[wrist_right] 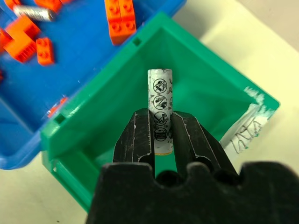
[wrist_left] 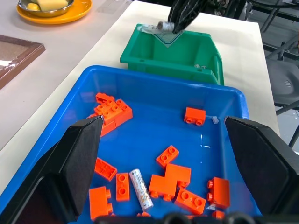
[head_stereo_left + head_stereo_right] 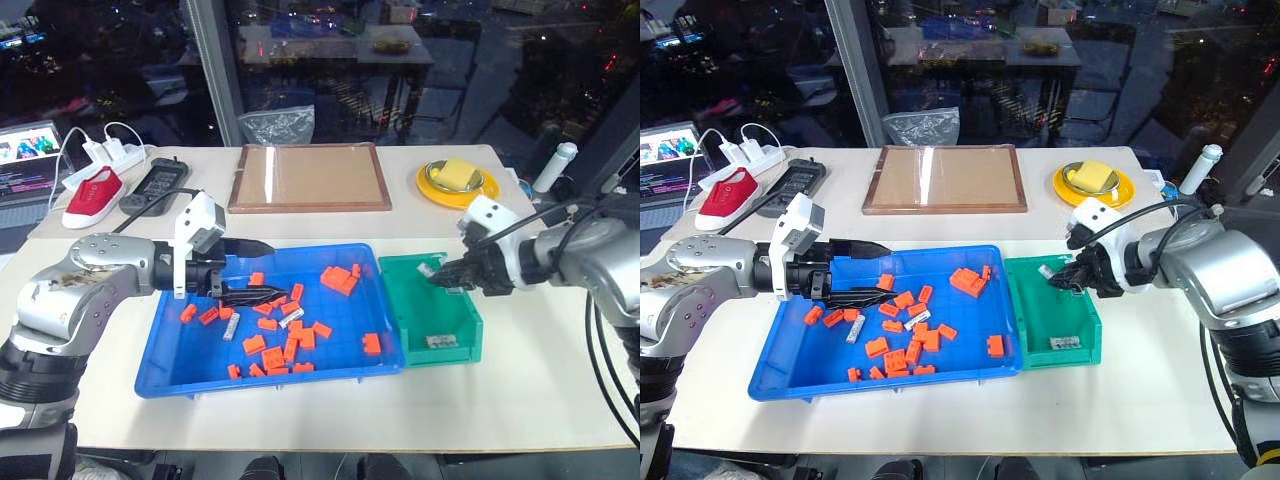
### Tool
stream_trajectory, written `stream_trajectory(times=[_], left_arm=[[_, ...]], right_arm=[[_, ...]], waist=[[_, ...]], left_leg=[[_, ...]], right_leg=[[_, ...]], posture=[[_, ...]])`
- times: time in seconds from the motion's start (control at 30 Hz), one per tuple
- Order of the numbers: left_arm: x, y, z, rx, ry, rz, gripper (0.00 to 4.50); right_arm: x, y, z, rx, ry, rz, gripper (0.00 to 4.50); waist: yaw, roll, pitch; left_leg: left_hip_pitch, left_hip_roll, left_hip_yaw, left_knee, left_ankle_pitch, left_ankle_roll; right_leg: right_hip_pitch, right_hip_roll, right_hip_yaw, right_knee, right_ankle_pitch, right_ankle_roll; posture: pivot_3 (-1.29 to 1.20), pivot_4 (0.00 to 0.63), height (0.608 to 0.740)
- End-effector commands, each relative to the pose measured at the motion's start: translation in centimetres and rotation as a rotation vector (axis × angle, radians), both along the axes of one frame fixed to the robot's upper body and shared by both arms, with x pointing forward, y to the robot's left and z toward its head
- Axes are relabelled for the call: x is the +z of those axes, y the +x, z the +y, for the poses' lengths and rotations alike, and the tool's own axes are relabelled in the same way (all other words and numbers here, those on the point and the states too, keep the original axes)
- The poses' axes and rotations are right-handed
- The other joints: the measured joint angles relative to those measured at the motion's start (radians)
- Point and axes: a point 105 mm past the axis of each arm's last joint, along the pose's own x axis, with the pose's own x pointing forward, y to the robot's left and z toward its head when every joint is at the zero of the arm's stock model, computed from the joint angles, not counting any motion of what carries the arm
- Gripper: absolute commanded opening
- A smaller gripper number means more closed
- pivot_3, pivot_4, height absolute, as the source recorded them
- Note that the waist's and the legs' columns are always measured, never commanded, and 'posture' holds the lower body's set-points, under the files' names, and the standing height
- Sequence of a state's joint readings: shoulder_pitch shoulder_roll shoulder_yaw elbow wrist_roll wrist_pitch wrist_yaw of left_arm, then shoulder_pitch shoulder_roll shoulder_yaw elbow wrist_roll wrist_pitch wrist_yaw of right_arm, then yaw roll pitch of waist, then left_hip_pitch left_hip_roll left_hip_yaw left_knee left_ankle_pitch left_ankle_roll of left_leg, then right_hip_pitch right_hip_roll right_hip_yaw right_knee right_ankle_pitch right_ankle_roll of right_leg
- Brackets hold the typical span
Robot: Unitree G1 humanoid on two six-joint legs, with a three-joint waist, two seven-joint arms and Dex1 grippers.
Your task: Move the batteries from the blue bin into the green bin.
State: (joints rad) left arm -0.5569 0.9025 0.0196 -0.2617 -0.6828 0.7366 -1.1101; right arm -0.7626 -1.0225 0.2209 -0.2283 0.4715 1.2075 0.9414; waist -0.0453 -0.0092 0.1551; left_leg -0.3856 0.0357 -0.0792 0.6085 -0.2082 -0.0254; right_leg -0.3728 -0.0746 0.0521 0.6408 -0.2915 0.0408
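We see a battery [image 1: 160,110] clamped between the right gripper's [image 1: 161,140] fingers above the green bin [image 3: 452,325], where what may be another battery [image 3: 441,341] lies. Two more [image 3: 231,327] rest among orange blocks [image 3: 340,279] in the blue bin [image 3: 170,362], under the wide-open left gripper [image 3: 262,270].

left arm reaches in from the left, its tool [image 3: 262,270] pointing right with fingers spread wide and nothing between them. right arm bent inward from the right, its tool [image 1: 161,135] angled down, fingers clamped on a battery [image 1: 160,109].
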Motion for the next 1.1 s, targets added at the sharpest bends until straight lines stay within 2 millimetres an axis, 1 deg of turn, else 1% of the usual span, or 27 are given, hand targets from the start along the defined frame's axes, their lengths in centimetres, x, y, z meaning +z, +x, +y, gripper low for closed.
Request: stream_trajectory(times=[0.03, 0.2, 0.27, 0.3, 0.33, 0.53, 0.6, 0.63, 0.7, 0.77, 0.83, 0.9, 0.93, 1.0, 1.1], left_arm=[[1.1, -0.2, 0.2, 0.018, -0.003, -0.051, 4.5], [1.1, -0.9, 1.2, 0.066, 0.009, -0.043, 4.5], [1.0, -1.0, 1.5, 0.086, 0.013, -0.042, 4.5], [1.0, -1.2, 1.6, 0.094, 0.012, -0.04, 4.5], [0.9, -1.3, 1.7, 0.104, 0.009, -0.038, 4.5], [0.5, -1.3, 3.2, 0.171, 0.036, -0.04, 4.5], [0.4, -1.4, 4.3, 0.214, 0.059, -0.051, 4.5], [0.2, -1.5, 4.9, 0.236, 0.071, -0.047, 4.5], [-0.1, -1.9, 5.6, 0.26, 0.084, -0.041, 4.5], [-0.2, -2.1, 6.1, 0.283, 0.083, -0.039, 4.5], [-0.6, -2.1, 6.7, 0.314, 0.108, -0.047, 4.5], [-0.9, -2.1, 6.9, 0.326, 0.119, -0.046, 4.5], [-1.0, -2.2, 6.9, 0.327, 0.119, -0.045, 4.5], [-1.0, -2.2, 7.0, 0.33, 0.116, -0.047, 4.5], [-1.1, -2.1, 7.0, 0.337, 0.121, -0.053, 4.5]], right_arm=[[0.5, 0.3, 0.0, 0.0, -0.019, -0.051, 1.4], [1.3, 0.7, -0.5, -0.011, -0.049, -0.092, 3.08], [1.7, 0.7, -0.2, 0.008, -0.06, -0.114, 3.83], [2.0, 0.6, 0.3, 0.028, -0.059, -0.127, 4.08], [2.3, 0.6, 0.9, 0.053, -0.055, -0.143, 4.43], [4.8, 0.2, 4.9, 0.209, 0.053, -0.213, 4.43], [5.2, -0.5, 7.2, 0.321, 0.089, -0.213, 4.43], [5.0, -1.2, 8.5, 0.396, 0.092, -0.209, 4.43], [4.3, -2.2, 10.2, 0.498, 0.088, -0.183, 4.43], [3.3, -2.6, 11.6, 0.545, 0.086, -0.147, 4.43], [1.6, -2.6, 13.3, 0.582, 0.031, -0.137, 4.43], [0.5, -3.3, 14.9, 0.641, 0.008, -0.125, 4.43], [0.3, -3.4, 15.5, 0.656, 0.007, -0.12, 4.43], [0.0, -3.1, 16.3, 0.649, 0.011, -0.119, 4.43], [-0.6, -2.2, 16.7, 0.655, -0.021, -0.186, 4.43]], waist=[[0.003, 0.0, 0.0], [0.004, 0.0, 0.0], [0.003, 0.0, 0.0], [0.002, 0.0, 0.0], [0.002, 0.0, 0.0], [-0.003, 0.0, 0.0], [-0.001, -0.001, 0.0], [-0.002, -0.001, 0.0], [0.0, -0.001, 0.0], [0.003, -0.001, 0.0], [0.003, -0.001, 0.0], [0.002, -0.001, 0.0], [0.002, -0.001, 0.0], [0.002, -0.001, 0.0], [0.003, -0.001, 0.0]], left_leg=[[0.0, 0.0, 0.0, 0.0, 0.0, 0.0], [-0.001, -0.001, 0.0, 0.0, 0.0, 0.0], [0.0, -0.001, 0.0, 0.0, 0.0, 0.0], [0.0, -0.001, 0.0, 0.0, 0.0, 0.0], [0.0, -0.001, 0.0, 0.0, 0.0, 0.0], [0.001, 0.0, 0.0, 0.0, 0.0, 0.0], [0.001, 0.0, 0.0, -0.001, 0.0, 0.0], [0.001, 0.0, 0.0, -0.001, 0.0, 0.0], [0.001, 0.0, 0.0, -0.001, 0.0, 0.0], [0.001, 0.0, 0.0, -0.001, 0.0, 0.0], [0.001, 0.0, 0.0, 0.0, 0.0, 0.0], [0.001, 0.0, 0.0, 0.0, 0.0, 0.0], [0.001, 0.0, 0.0, -0.001, 0.0, 0.0], [0.001, 0.0, 0.0, -0.001, 0.0, 0.0], [0.001, 0.0, 0.0, -0.001, 0.0, 0.0]], right_leg=[[0.0, 0.0, 0.0, 0.0, 0.0, 0.0], [0.0, -0.001, 0.0, 0.0, 0.0, 0.0], [0.0, -0.001, 0.0, 0.0, 0.0, 0.0], [0.0, -0.001, 0.0, 0.0, 0.0, 0.0], [0.0, -0.001, 0.0, 0.0, 0.0, 0.0], [0.0, 0.0, 0.001, 0.0, 0.0, 0.0], [0.0, 0.0, 0.001, 0.001, 0.0, 0.0], [0.0, 0.0, 0.001, 0.0, 0.0, 0.0], [0.0, 0.0, 0.001, 0.001, 0.0, 0.0], [0.0, 0.0, 0.0, 0.001, 0.0, 0.0], [0.0, -0.001, 0.0, 0.001, 0.0, 0.0], [0.0, -0.001, 0.0, 0.001, 0.0, 0.0], [0.0, -0.001, 0.0, 0.001, 0.0, 0.0], [-0.001, -0.001, 0.0, 0.002, 0.0, 0.0], [-0.001, -0.001, 0.0, 0.003, 0.0, 0.0]], posture=[[0.0, 0.15, 0.74], [0.0, 0.15, 0.74], [0.0, 0.15, 0.74], [0.0, 0.15, 0.74], [0.0, 0.15, 0.74], [0.0, 0.15, 0.74], [0.0, 0.15, 0.74], [0.0, 0.15, 0.74], [0.0, 0.15, 0.74], [0.0, 0.15, 0.74], [0.0, 0.15, 0.74], [0.0, 0.15, 0.74], [0.0, 0.15, 0.74], [0.0, 0.15, 0.74], [0.0, 0.15, 0.74]])
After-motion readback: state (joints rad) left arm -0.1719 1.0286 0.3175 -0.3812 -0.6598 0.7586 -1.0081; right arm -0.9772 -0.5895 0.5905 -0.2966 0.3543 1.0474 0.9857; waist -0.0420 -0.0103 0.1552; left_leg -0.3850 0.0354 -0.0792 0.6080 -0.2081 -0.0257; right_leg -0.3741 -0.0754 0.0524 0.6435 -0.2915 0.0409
